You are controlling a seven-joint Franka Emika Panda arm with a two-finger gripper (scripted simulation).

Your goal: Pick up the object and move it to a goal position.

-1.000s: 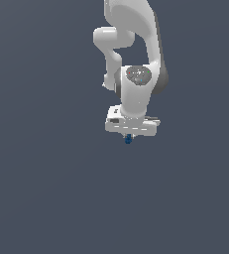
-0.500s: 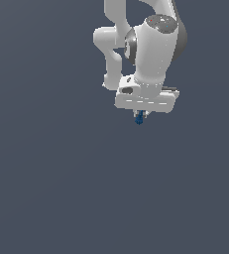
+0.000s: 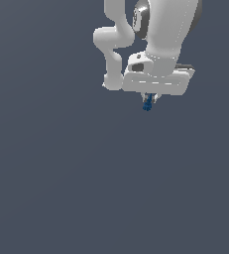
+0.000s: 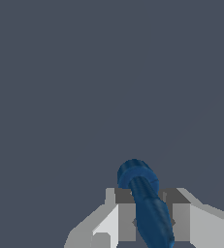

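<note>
The white, smooth-shelled robot arm (image 3: 155, 34) occupies the upper part of the exterior view, its wide flat wrist block facing down over a plain dark grey-blue surface (image 3: 86, 188). Directly beneath that block sits the tool (image 3: 148, 100), of which only short grey stubs show in the exterior view. The tool is clenched on the small dark blue, elongated, lumpy object (image 3: 147, 104), which hangs below the arm's wrist block and protrudes downward past the fingertips. The wrist view confirms the grasp: the tool (image 4: 150, 220) has its two grey pads pressed against either side of the dark blue object (image 4: 145, 203), with no gap visible between pad and object. The object runs lengthwise out from between the pads and ends in a rounded, slightly wider head beyond them. The object is clear of the surface in both views, touching nothing but the tool.
</note>
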